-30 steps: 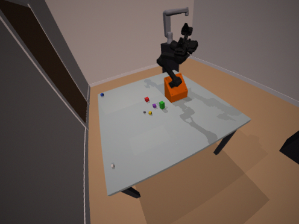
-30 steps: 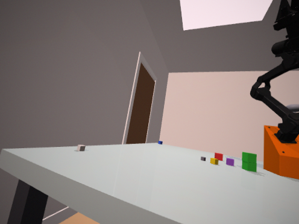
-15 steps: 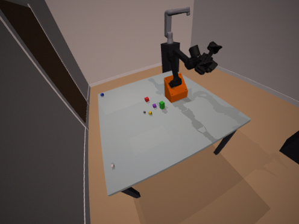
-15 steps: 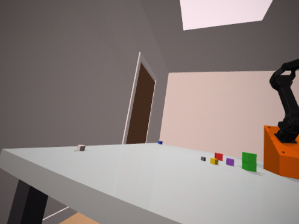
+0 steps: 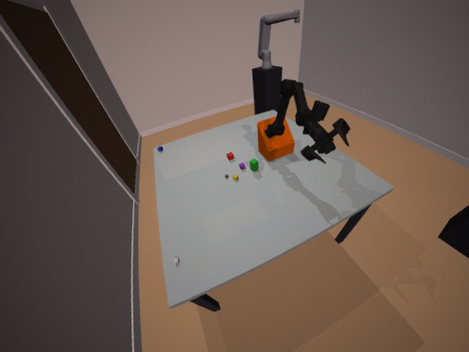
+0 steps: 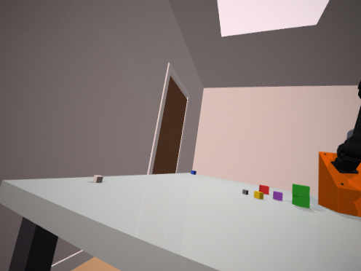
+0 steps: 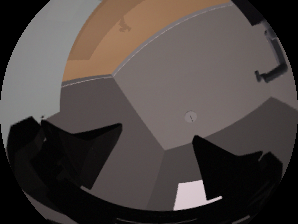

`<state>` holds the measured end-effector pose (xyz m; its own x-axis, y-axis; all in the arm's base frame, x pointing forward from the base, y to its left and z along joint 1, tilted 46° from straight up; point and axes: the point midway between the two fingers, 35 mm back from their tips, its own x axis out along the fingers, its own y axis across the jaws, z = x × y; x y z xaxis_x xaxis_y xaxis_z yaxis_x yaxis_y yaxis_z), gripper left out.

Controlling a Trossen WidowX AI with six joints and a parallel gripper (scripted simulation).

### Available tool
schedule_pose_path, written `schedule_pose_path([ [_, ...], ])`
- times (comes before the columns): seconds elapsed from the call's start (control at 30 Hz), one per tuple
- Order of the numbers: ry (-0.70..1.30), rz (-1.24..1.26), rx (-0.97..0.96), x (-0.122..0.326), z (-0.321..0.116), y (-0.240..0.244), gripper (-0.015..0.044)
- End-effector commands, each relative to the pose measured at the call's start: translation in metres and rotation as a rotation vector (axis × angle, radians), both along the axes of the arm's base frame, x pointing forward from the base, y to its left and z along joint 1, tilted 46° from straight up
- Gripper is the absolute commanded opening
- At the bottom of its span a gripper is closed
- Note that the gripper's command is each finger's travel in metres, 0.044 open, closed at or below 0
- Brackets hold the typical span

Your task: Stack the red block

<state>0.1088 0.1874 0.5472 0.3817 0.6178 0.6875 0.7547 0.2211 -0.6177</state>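
Observation:
The red block [image 5: 230, 156] [image 6: 264, 189] lies on the table, apart from the other blocks. The green tower [image 5: 254, 165] [image 6: 300, 196] stands upright on the table between the purple block and the orange base; a seam across it in the exterior view shows two green blocks, one on the other. My gripper [image 5: 337, 149] [image 7: 159, 134] is open and empty, raised in the air on the far side of the orange base from the blocks. The wrist view shows walls, floor and a table part between and beyond the fingers, no blocks. The gripper is outside the exterior view.
A purple block [image 5: 242, 166] [image 6: 277, 196] lies between the red block and tower. A yellow block [image 5: 235, 177] [image 6: 258, 195] and small grey block [image 5: 226, 176] [image 6: 245, 191] lie nearby. The orange base [image 5: 279, 150] [image 6: 329, 193] stands beside the tower. Blue [image 5: 160, 149] and whitish [image 5: 177, 260] blocks lie far off.

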Motion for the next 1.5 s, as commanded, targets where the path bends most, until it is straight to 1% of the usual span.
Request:
schedule_pose_path([
  [0.0,0.093,0.001,-0.086,0.03,-0.021,0.025,0.044],
  [0.1,0.187,-0.004,-0.154,0.06,-0.043,0.042,0.044],
  [0.2,0.28,-0.031,-0.158,0.088,-0.062,0.044,0.044],
  [0.47,0.571,-0.081,-0.268,0.167,-0.132,0.053,0.044],
  [0.67,0.843,-0.128,-0.278,0.226,-0.196,0.034,0.044],
  [0.8,1.013,-0.169,-0.266,0.257,-0.237,0.014,0.044],
  [0.9,1.149,-0.229,-0.267,0.278,-0.276,-0.009,0.044],
  [1.0,1.261,-0.276,-0.26,0.292,-0.308,-0.029,0.044],
  [1.17,1.394,-0.301,-0.223,0.303,-0.338,-0.051,0.044],
  [1.33,1.659,-0.333,-0.096,0.313,-0.394,-0.093,0.044],
  [1.47,1.871,-0.358,0.037,0.312,-0.437,-0.128,0.044],
])
